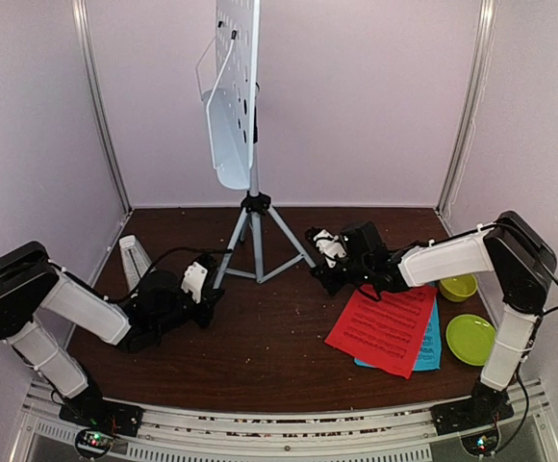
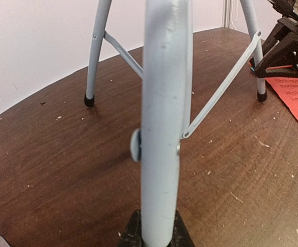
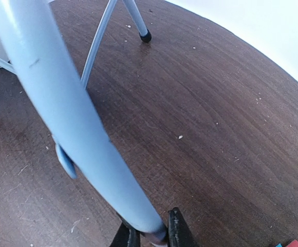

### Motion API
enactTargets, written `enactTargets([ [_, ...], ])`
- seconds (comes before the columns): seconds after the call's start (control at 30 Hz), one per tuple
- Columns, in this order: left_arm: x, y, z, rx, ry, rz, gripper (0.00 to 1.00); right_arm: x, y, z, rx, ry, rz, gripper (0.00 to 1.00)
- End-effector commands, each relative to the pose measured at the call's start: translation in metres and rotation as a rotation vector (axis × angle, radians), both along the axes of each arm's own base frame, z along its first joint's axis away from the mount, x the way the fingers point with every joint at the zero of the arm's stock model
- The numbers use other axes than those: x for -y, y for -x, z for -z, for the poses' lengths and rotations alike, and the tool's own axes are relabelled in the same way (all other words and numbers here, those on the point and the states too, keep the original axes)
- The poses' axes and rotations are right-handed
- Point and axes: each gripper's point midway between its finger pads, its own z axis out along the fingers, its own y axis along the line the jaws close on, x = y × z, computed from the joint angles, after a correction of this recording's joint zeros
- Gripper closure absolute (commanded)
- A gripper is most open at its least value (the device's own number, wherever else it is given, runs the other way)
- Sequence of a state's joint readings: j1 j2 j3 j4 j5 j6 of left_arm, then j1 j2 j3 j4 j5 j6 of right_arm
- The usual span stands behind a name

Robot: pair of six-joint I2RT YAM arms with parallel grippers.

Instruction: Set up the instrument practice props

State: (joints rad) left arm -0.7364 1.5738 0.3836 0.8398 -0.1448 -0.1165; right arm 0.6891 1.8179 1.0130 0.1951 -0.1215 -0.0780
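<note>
The music stand stands upright at the back middle. Its pale-blue perforated desk (image 1: 233,96) sits high on the pale-blue tripod (image 1: 256,236). My left gripper (image 1: 214,285) is shut on the tripod's near-left leg (image 2: 162,128), low by its foot, with the black fingers (image 2: 130,234) on either side. My right gripper (image 1: 316,258) is shut on the right leg (image 3: 72,118) at its foot. The red page (image 1: 383,327) lies on the blue page (image 1: 431,351) at front right. The pale-grey metronome (image 1: 135,258) stands at the left.
A lime-green bowl (image 1: 458,286) and plate (image 1: 470,337) sit at the right edge beside the pages. Pale walls enclose the brown table (image 1: 269,356) at the back and both sides. The tripod's third foot (image 2: 89,100) rests near the back wall.
</note>
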Motion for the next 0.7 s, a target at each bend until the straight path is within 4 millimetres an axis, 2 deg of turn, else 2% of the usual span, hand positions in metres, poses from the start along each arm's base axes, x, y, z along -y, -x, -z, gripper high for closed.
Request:
enactTargets([
  [0.0,-0.103,0.003,0.041,-0.109,-0.054,-0.397,1.0,0.138,-0.047,0.014,-0.07,-0.038,0.527,1.0],
  [0.07,-0.112,0.006,0.043,-0.109,-0.06,-0.429,1.0,0.138,-0.049,0.01,-0.062,-0.059,0.532,1.0],
  [0.13,-0.104,0.001,0.043,-0.116,-0.064,-0.393,1.0,0.126,-0.053,0.012,-0.087,-0.077,0.502,1.0],
  [0.3,-0.035,-0.019,0.027,-0.099,-0.024,-0.199,1.0,0.065,-0.063,-0.006,-0.054,-0.1,0.38,1.0],
  [0.37,-0.029,-0.025,0.023,-0.089,0.018,-0.212,1.0,0.053,-0.066,-0.011,-0.048,-0.107,0.366,1.0],
  [0.43,-0.04,-0.024,0.021,-0.074,0.066,-0.258,1.0,0.058,-0.07,-0.015,-0.039,-0.107,0.389,1.0],
  [0.57,-0.071,-0.012,0.022,-0.075,0.056,-0.331,1.0,0.102,-0.075,-0.012,-0.042,-0.077,0.487,1.0],
  [0.67,-0.089,0.002,0.03,-0.093,0.003,-0.362,1.0,0.128,-0.067,-0.006,-0.037,-0.049,0.512,1.0],
])
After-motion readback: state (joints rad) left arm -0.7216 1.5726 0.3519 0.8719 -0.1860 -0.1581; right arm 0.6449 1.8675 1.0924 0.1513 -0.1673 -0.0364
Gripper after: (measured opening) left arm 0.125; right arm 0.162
